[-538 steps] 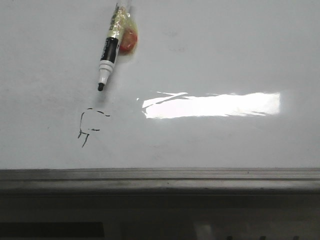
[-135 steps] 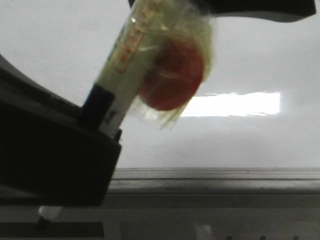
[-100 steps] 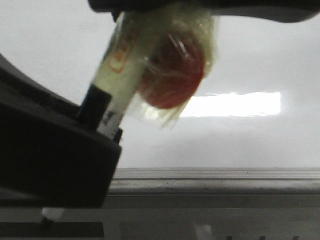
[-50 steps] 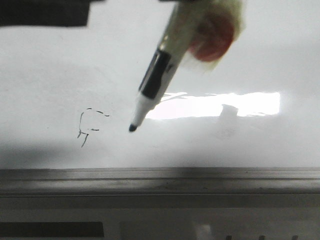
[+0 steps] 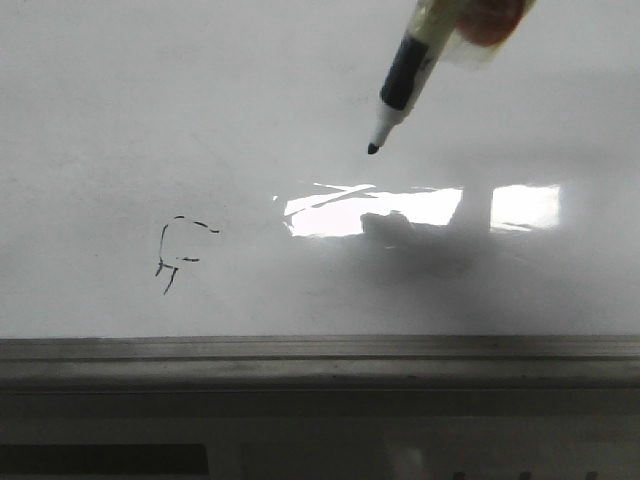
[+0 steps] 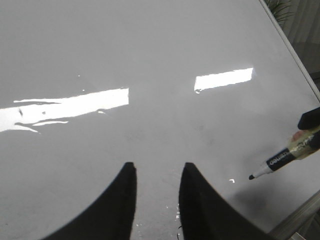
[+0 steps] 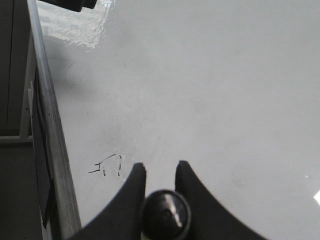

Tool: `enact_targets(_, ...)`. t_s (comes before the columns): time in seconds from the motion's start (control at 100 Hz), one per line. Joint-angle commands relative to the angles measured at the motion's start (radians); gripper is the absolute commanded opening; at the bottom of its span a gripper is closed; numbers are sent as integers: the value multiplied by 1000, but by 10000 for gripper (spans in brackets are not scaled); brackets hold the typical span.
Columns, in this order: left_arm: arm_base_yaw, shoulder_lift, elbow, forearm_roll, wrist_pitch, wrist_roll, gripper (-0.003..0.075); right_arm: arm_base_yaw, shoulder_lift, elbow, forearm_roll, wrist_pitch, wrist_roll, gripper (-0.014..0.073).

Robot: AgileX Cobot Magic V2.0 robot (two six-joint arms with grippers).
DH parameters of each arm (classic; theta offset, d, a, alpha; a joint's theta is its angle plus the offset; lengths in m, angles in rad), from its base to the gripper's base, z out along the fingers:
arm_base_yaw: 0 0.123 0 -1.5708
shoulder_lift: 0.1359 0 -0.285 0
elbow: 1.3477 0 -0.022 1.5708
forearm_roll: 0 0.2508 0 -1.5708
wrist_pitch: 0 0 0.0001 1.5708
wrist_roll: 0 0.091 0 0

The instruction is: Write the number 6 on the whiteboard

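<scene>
The whiteboard (image 5: 120, 110) lies flat, with a glare patch and a grey edge strip (image 5: 320, 350) at the front. Only a small faint thin scribble (image 5: 178, 252) is on it; no large bold 6 shows. My right gripper (image 7: 160, 166) is shut on a black-tipped marker (image 7: 166, 215). In the front view the marker (image 5: 408, 72) slants down from the top, with an orange piece taped to it. Its tip hangs above the board, its shadow on the glare. My left gripper (image 6: 157, 167) is open and empty over the board; the marker (image 6: 280, 162) is off to its side.
The scribble also shows in the right wrist view (image 7: 106, 165), close to the metal edge strip (image 7: 50, 140). Beyond that strip there is a dark drop-off. A dark part of the left arm (image 7: 70, 4) sits at the far corner of that view.
The marker has moved up and to the right, away from the scribble. About a second ago a dark arm and the marker filled the front view close to the camera; now only the marker shows.
</scene>
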Motion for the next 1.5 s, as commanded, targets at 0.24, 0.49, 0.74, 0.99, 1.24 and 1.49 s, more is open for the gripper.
enact_targets(0.24,-6,1,-27,-4,74,-9,-20,0,56,-112,11,-159,-114,-62)
enact_targets(0.49,-6,1,-27,-4,74,-9,-20,0,66,-112,12,-216,-114,-62)
enact_targets(0.74,-6,1,-27,-4,74,-9,-20,0,98,-112,35,-242,-114,-62)
enact_targets(0.99,-6,1,-27,-4,79,-9,-20,0,153,-112,120,-123,-114,-62)
enact_targets(1.24,-6,1,-27,-4,95,-9,-20,21,161,-91,216,-57,-114,-62)
enact_targets(1.49,-6,1,-27,-4,104,-9,-20,66,161,-7,258,-76,-91,-62)
